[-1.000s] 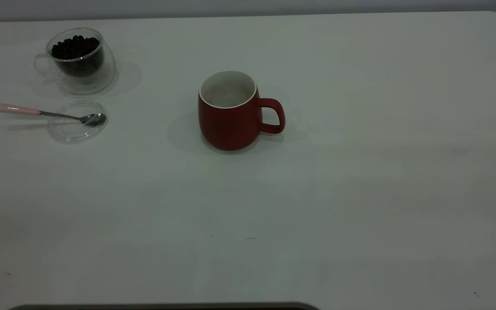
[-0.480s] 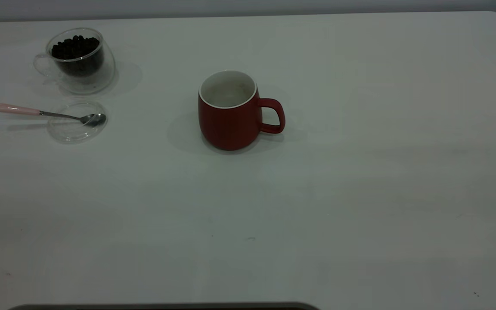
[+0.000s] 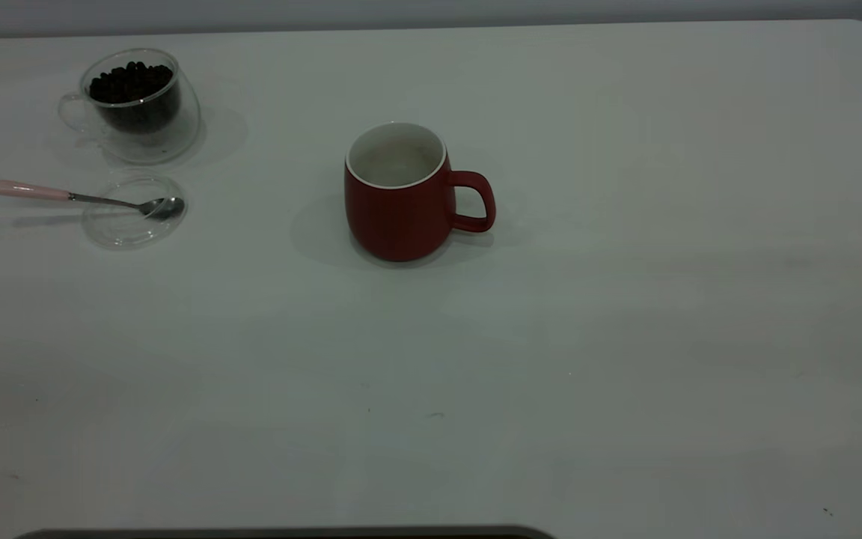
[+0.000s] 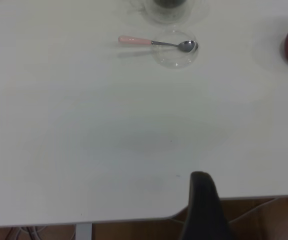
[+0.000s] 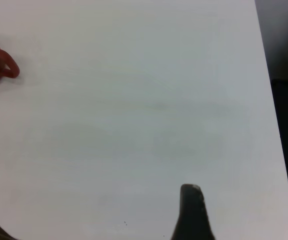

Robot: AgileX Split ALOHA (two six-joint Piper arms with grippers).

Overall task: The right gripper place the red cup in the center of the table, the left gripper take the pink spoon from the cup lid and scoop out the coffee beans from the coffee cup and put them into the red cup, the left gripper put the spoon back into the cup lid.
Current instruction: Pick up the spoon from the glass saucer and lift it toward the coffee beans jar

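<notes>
Dark red and rounded, the matte ceramic red cup [image 3: 401, 202] stands upright near the middle of the white table [image 3: 625, 337], its white inside bare and its loop handle toward the frame's right. At upper left the clear double-walled glass coffee cup [image 3: 135, 108] holds a heap of dark coffee beans [image 3: 132, 81]. Just below it lies the shallow round glass cup lid [image 3: 134, 211], with the pink spoon [image 3: 79, 197] resting across it (silver bowl inside the lid, pale pink handle jutting out leftward). Only one black finger of the left gripper [image 4: 204, 207] and of the right gripper [image 5: 193, 212] shows, above bare tabletop well apart from everything, so whether either claw is spread or closed I cannot tell.
</notes>
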